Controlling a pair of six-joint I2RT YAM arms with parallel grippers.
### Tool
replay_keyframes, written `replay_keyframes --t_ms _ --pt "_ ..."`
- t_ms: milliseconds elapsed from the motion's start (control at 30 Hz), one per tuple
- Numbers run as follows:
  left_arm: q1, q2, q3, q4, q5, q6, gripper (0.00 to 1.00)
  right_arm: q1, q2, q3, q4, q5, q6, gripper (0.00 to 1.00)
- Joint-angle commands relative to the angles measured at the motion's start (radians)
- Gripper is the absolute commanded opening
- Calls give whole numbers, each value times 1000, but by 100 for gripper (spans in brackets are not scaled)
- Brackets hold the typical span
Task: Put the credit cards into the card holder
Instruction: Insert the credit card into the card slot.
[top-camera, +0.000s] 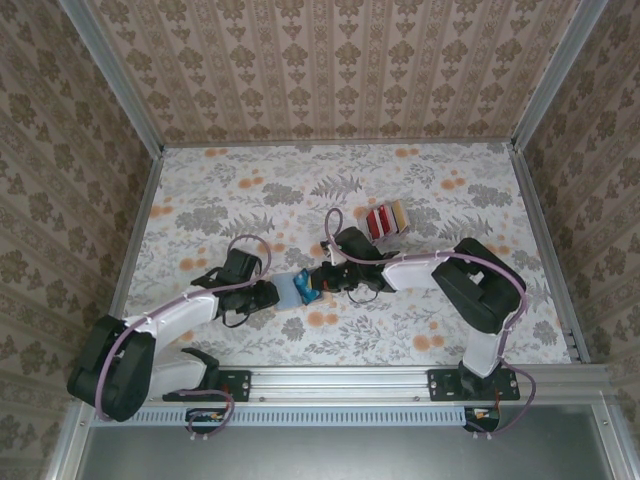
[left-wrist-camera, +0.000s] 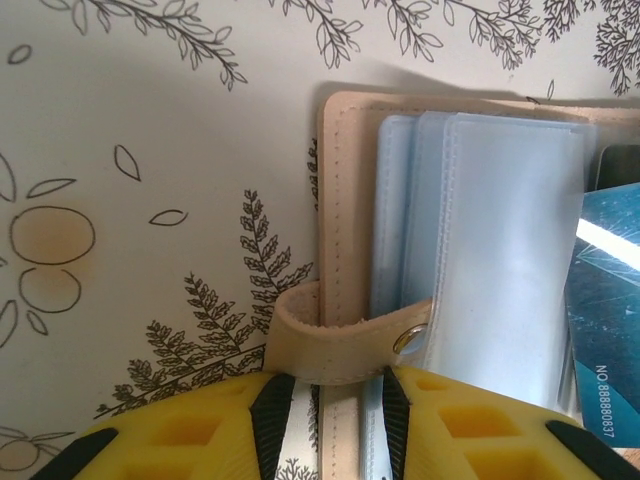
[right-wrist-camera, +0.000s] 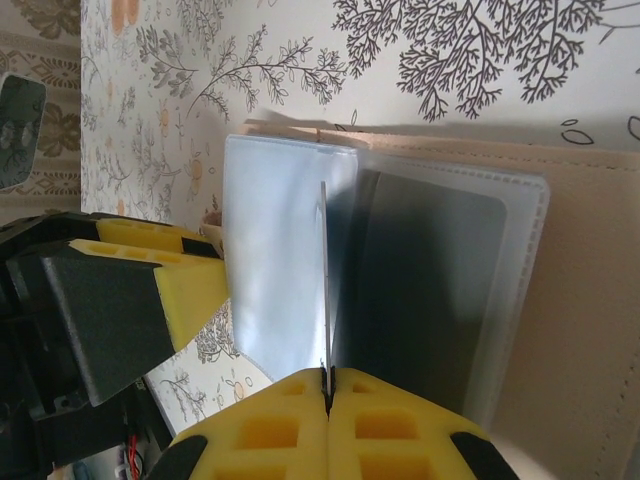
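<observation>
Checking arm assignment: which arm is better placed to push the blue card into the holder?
Probably right: the right gripper pinches the blue rectangular card at the clear sleeves of the pinkish-tan card holder, while the left gripper straddles its strap edge.

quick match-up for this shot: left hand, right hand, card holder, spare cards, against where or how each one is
1 left hand
2 right hand
3 card holder
4 spare cards

a stacked apart from both hands
b shut on a blue card
c open, pale blue inside showing
d straddling the holder's edge

Pairs: 1-d, 2-b, 3-c, 4-a
</observation>
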Motion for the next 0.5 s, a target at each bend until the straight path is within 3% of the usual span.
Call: replay_keyframes --t_ms 0,233,467 --pt "1 46 -15 26 17 22 36 5 36 29 30 -36 21 1" --pt "-1 62 -18 44 23 15 36 5 71 56 52 -40 38 1" --pt "-5 64 -21 56 27 11 36 5 64 34 60 69 77 1"
